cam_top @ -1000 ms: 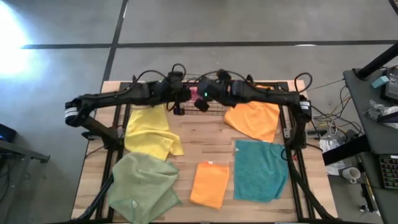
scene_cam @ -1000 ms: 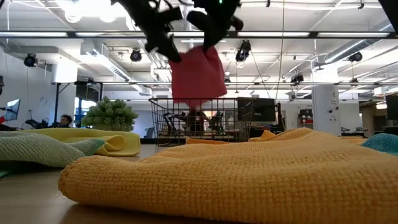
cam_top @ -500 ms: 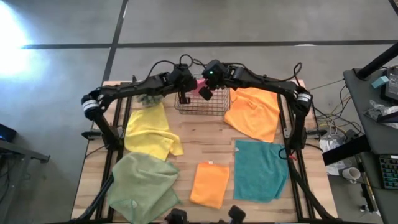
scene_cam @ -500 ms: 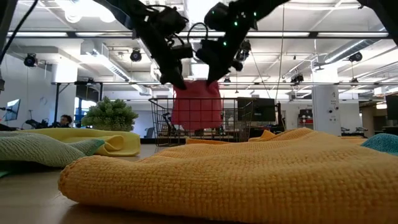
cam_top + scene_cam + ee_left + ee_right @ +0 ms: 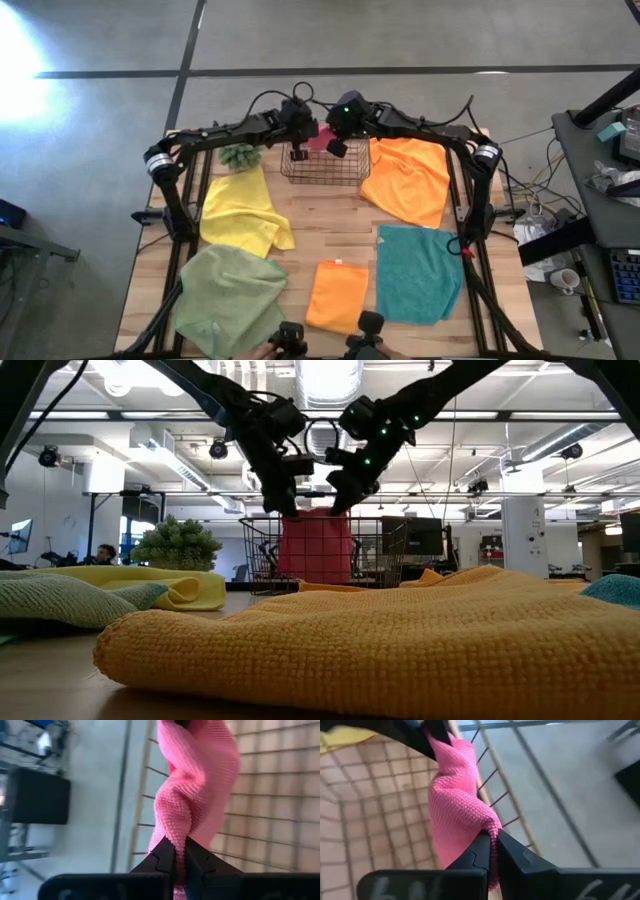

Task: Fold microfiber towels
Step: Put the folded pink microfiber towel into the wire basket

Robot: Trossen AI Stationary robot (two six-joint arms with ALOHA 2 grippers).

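Both claws, the left claw (image 5: 297, 153) and the right claw (image 5: 337, 148), pinch the top corners of a pink microfiber towel (image 5: 316, 545). It hangs inside the copper wire basket (image 5: 324, 172) at the far edge of the wooden table (image 5: 330, 225).

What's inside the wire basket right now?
The pink towel hangs down into the wire basket, pinched at its upper corners by the left tool and right tool. The basket floor behind the towel is covered, so anything else there can't be seen.
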